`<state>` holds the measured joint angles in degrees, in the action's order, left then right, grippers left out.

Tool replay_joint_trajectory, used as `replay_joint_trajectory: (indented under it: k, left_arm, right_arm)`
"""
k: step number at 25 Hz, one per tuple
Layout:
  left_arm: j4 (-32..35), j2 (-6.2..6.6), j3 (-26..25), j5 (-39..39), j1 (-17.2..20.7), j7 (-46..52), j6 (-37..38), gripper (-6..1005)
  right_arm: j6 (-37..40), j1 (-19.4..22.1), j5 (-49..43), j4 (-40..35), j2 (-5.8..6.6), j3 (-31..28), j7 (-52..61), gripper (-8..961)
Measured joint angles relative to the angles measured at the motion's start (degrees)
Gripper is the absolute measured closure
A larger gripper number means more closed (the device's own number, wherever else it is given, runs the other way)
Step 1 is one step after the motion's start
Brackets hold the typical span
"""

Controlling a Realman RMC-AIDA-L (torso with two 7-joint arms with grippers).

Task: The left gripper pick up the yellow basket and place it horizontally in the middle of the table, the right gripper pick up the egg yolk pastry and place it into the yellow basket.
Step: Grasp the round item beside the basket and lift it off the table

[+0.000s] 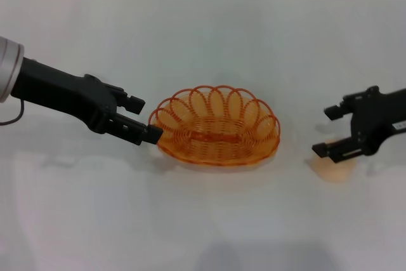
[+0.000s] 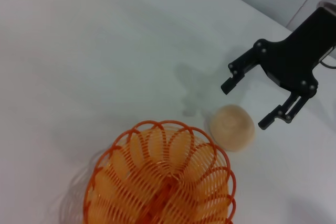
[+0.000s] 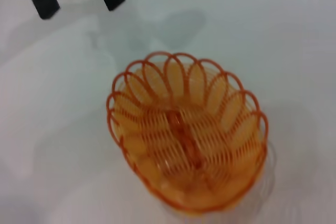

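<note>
Basket: the yellow basket [image 1: 216, 128] sits mid-counter [image 1: 209, 36], long side across.
Left gripper [image 1: 141, 117]: jaws open, empty, at the basket's left rim.
Right gripper [image 1: 331, 131]: jaws open, empty.
Pastry: the egg yolk pastry [image 2: 232, 127] lies probably right below those jaws.

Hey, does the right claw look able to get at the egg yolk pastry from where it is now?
Probably yes. The right claw hangs open right by the egg yolk pastry, with nothing between them. The yellow basket sits apart toward the table's middle, and the left claw is at the basket's far side.
</note>
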<state>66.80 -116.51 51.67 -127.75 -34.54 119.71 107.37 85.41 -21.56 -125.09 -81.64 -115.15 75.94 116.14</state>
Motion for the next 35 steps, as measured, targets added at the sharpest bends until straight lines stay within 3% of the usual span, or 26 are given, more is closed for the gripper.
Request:
replay_joint_trajectory:
  k: [23, 35]
  left_arm:
    - [-0.3, -1.1, 0.0, -0.5, -0.1, 0.5, -0.8, 136]
    - [-0.4, -1.08, 0.0, -0.5, -0.1, 0.5, -1.4, 137]
  right_arm:
    - [-1.6, 0.7, -4.5, 4.9, -0.16, 0.4, 1.3, 174]
    - [-1.5, 0.6, -4.5, 4.4, -0.16, 0.4, 1.3, 549]
